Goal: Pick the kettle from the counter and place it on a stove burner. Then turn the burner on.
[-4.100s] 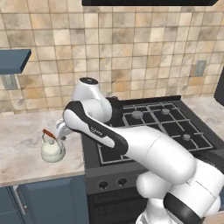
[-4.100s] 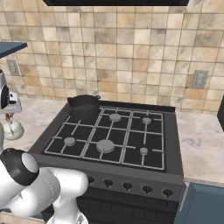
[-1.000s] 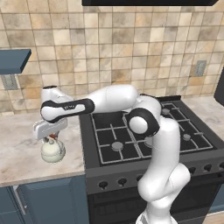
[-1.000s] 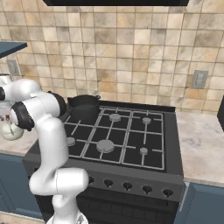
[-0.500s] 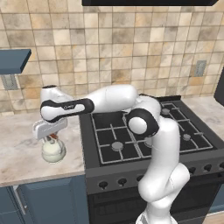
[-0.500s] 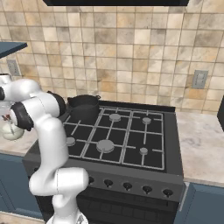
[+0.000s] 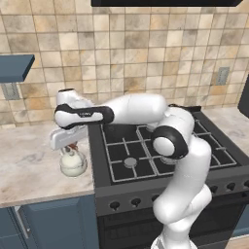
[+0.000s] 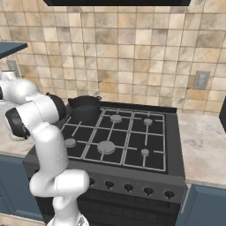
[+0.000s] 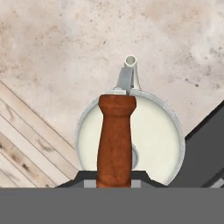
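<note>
A: What had changed around the kettle (image 7: 73, 163) since a second before?

B: Very little. The kettle had moved a little to the right, toward the stove (image 7: 146, 160), and the arm had moved with it. The gripper (image 7: 72, 146) had not changed: its jaws, closed a second before, were still together on the kettle's orange-red handle (image 9: 115, 135).

A: So it was clamped on the handle?

B: Yes. In the hand view the handle ran up from between the two fingertips (image 9: 89, 184), which pressed it from both sides. The kettle itself was lifted slightly; its base was just off the stone.

A: What could you not see well?

B: In the left base view the white hand covered the top of the kettle, so only the round cream body showed under it. In the right base view the arm hid the kettle almost fully; I cannot tell it apart there. The lid knob was mostly behind the handle in the hand view.

A: Which way did it point?

B: The kettle was upright. In the hand view its short spout (image 9: 130, 72) pointed toward the top of the picture, away from the fingertips, and the handle's long axis lay in the same line as the spout. Farther than the kettle, on the stove, the mid-sized burner (image 8: 106, 147) sat bare under the grate, and a dark pot (image 8: 84, 109) stood at the stove's back left corner.
</note>
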### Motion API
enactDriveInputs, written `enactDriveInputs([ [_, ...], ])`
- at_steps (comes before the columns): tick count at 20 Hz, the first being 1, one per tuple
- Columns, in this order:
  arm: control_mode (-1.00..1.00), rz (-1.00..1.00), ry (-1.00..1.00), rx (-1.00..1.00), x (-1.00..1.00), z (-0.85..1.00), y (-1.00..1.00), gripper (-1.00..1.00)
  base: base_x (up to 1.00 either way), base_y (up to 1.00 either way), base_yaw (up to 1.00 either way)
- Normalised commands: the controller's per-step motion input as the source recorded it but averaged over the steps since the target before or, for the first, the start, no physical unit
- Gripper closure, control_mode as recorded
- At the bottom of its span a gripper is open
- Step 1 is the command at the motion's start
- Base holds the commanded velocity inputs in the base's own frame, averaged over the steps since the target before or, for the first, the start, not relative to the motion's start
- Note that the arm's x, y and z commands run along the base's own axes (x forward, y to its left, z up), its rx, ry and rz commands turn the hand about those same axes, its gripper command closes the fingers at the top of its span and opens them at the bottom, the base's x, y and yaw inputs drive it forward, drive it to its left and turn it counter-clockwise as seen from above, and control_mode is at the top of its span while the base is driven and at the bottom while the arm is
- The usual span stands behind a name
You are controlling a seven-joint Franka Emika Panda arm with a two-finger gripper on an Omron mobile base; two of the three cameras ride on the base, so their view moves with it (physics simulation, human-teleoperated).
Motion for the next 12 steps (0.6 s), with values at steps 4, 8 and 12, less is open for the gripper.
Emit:
enactDriveInputs([
  [4,-1.0,-0.11,0.0,0.05,0.0,0.5,-0.61,1.0,0.0,0.0,0.0],
  [8,-1.0,-0.13,0.0,0.01,0.0,0.1,-0.77,1.0,0.0,0.0,0.0],
  [12,-1.0,-0.15,0.0,0.0,0.0,0.0,-0.92,1.0,0.0,0.0,0.0],
])
